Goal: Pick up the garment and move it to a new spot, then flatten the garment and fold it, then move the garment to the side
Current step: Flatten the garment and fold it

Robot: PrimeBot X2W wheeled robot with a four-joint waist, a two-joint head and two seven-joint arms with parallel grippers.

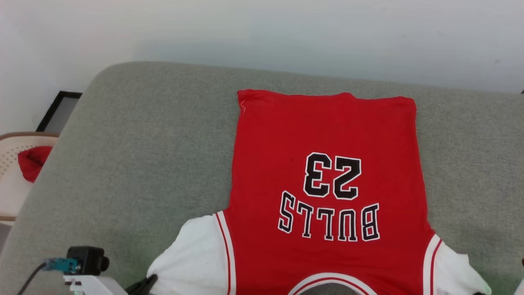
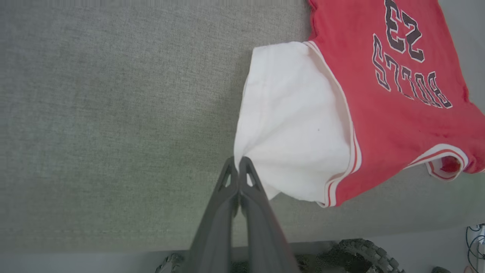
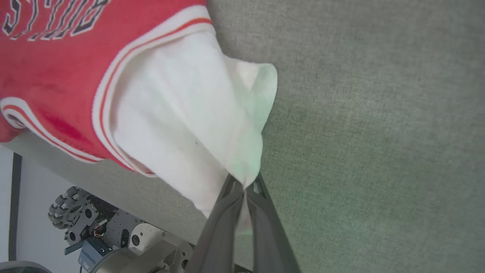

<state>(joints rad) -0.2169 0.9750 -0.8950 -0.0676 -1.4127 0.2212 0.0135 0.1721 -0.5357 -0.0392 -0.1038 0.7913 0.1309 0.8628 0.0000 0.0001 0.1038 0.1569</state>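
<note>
Grey-green cushion (image 1: 143,143) beneath the garment (image 1: 327,135), left jaws and right jaws clenched on its sleeves.

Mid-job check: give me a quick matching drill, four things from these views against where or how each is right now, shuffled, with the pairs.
1. left gripper
2. right gripper
3. small red cloth
4. BULLS 23 print

A. in the cream perforated basket
B. shut on the right white sleeve of the jersey
C. upside down in the head view
D. shut on the jersey's left white sleeve

Pairs: 1-D, 2-B, 3-A, 4-C
</note>
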